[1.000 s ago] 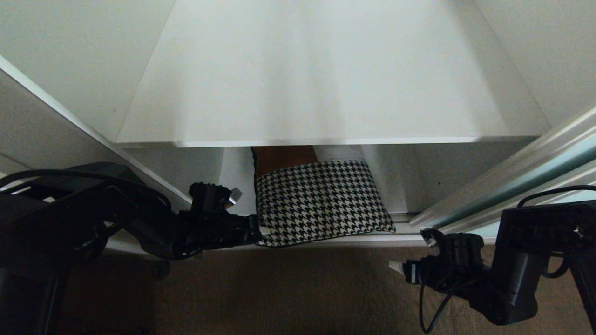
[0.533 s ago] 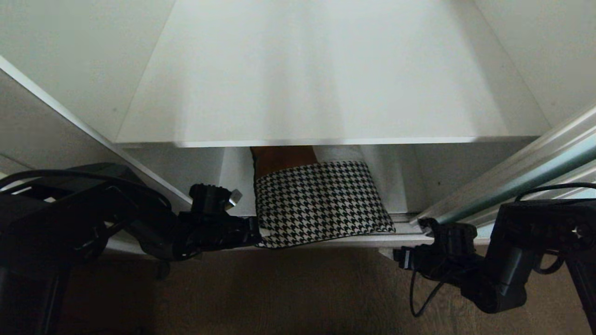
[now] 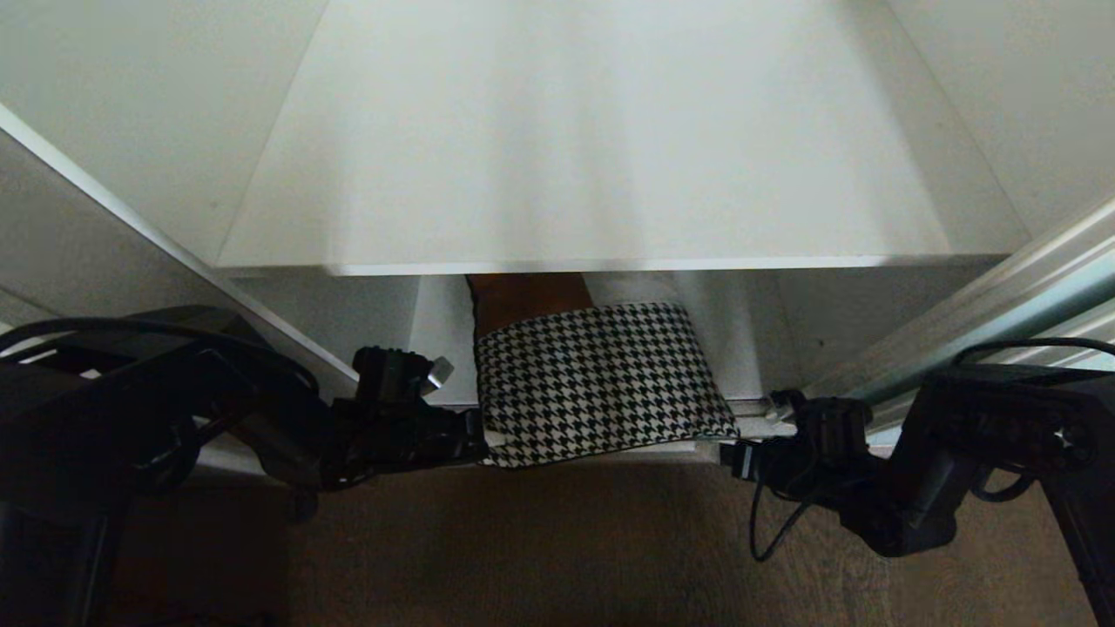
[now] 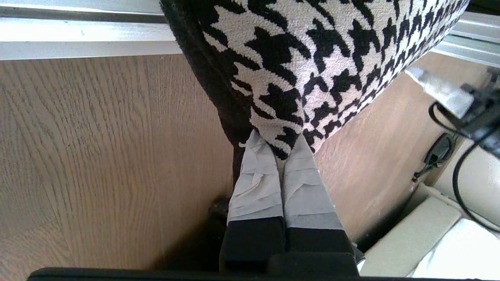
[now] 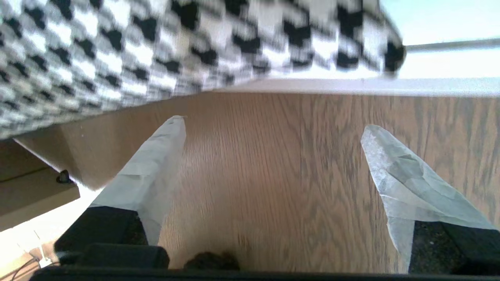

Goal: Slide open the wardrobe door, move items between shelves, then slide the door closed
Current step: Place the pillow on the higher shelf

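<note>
Pinching the near-left corner of the houndstooth bundle (image 4: 312, 58), the left gripper (image 4: 279, 154) anchors it on the lower shelf (image 3: 435, 348). Its jaws are pressed onto the cloth; the right gripper (image 5: 273, 156), jaws spread, nears the opposite corner (likely for a two-handed lift). No writing shows.

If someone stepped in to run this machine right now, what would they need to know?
Left gripper: shut on a corner of the houndstooth bundle.
Right gripper: open, empty, beside the bundle's other corner.
Bundle: on the lower shelf, front edge overhanging; a brown and white item lies behind it.
Upper shelf: nothing visible on it.
Sliding wardrobe door: open, at the right.
Left: grip with the right, move the bundle, close the door.
</note>
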